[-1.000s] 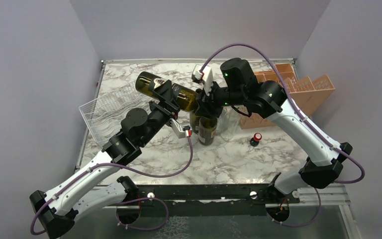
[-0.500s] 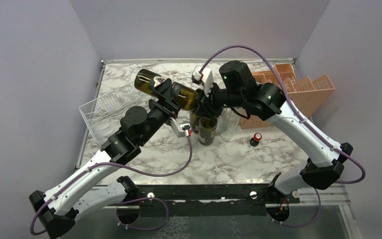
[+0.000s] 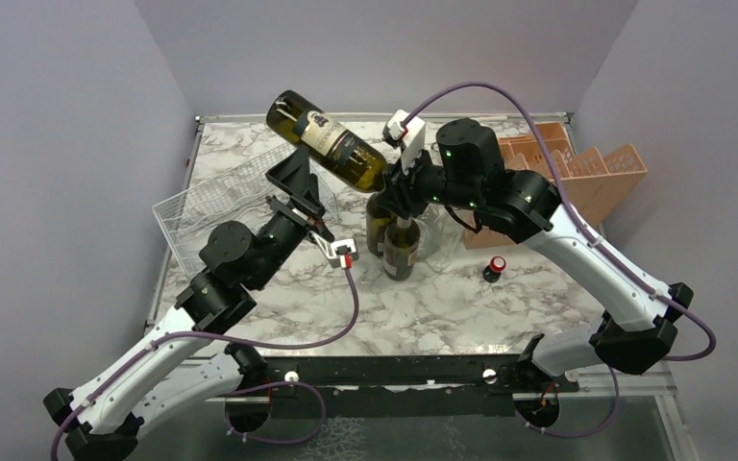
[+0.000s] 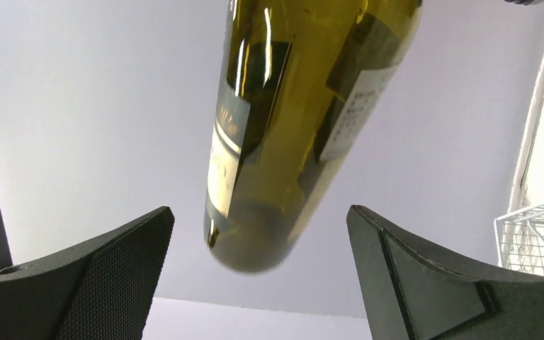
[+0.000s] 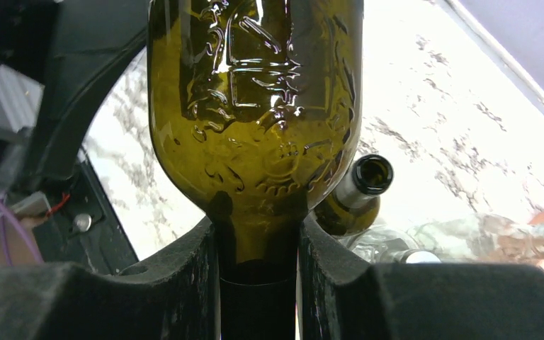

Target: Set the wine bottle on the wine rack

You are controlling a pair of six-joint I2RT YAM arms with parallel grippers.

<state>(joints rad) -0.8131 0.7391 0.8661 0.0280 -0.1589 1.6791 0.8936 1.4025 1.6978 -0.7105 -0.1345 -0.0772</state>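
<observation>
1. The arm bases sit on a black rail (image 3: 384, 370) at the near edge of a white, grey-veined marble table (image 3: 442, 298)
2. Mid-table, dark upright bottles (image 3: 401, 252) stand together, with a small red-capped item (image 3: 493, 266) to their right
3. The left gripper (image 4: 258, 212) gapes wide under the wine bottle (image 3: 327, 142), its fingers clear of the glass
4. The right gripper (image 5: 258, 244) clamps the bottle's neck and holds it tilted in the air
5. The white wire wine rack (image 3: 216, 206) sits at the table's left edge, and an orange crate (image 3: 586, 173) at far right
6. Plain lilac walls (image 3: 375, 48) enclose the table on three sides
</observation>
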